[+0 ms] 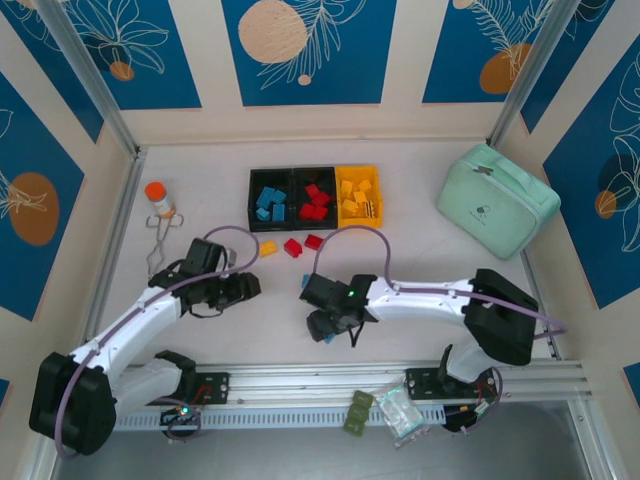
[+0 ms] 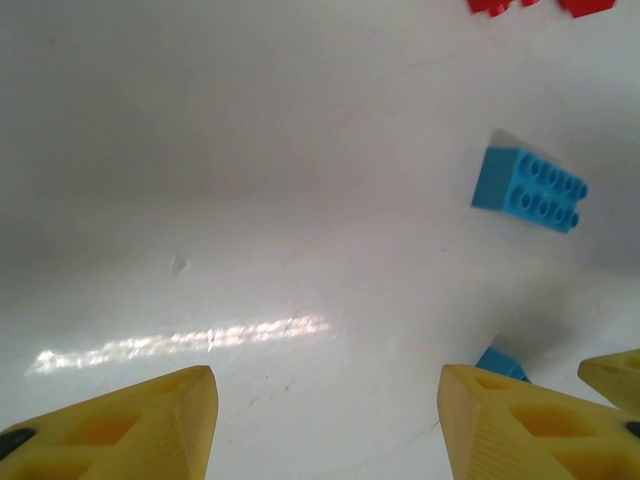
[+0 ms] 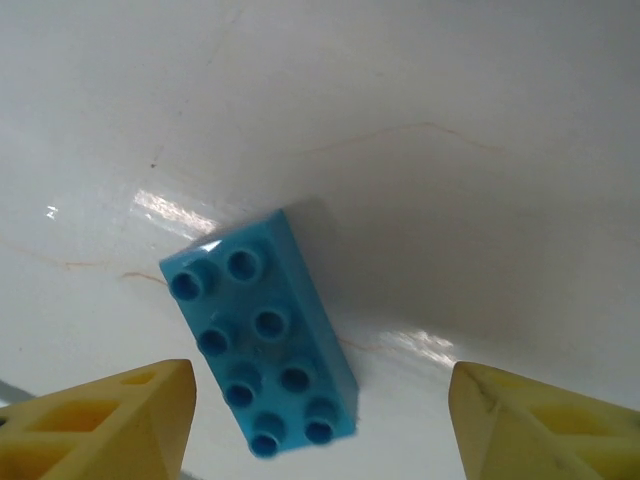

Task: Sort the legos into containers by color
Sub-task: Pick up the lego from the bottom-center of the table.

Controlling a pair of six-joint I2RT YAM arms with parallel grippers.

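The three joined containers [image 1: 334, 171] sit at the back centre. Blue legos [image 1: 270, 203] fill the left black bin, red ones [image 1: 315, 203] the middle black bin, yellow ones [image 1: 358, 196] the yellow bin. Loose on the table in front lie a yellow lego [image 1: 267, 248] and two red legos [image 1: 292, 247]. My right gripper [image 1: 325, 328] [image 3: 322, 400] is open, low over the table, with an oblong blue lego [image 3: 262, 335] lying between its fingers, untouched. My left gripper [image 1: 252, 286] [image 2: 325, 400] is open over bare table. A second blue lego [image 2: 528, 188] [image 1: 306, 283] lies ahead of it.
An orange-capped bottle [image 1: 158, 198] and metal tongs [image 1: 160, 245] are at the left. A mint-green zip case [image 1: 497, 200] sits at the back right. Small packets [image 1: 398, 410] lie on the front rail. The two grippers are close together near the table centre.
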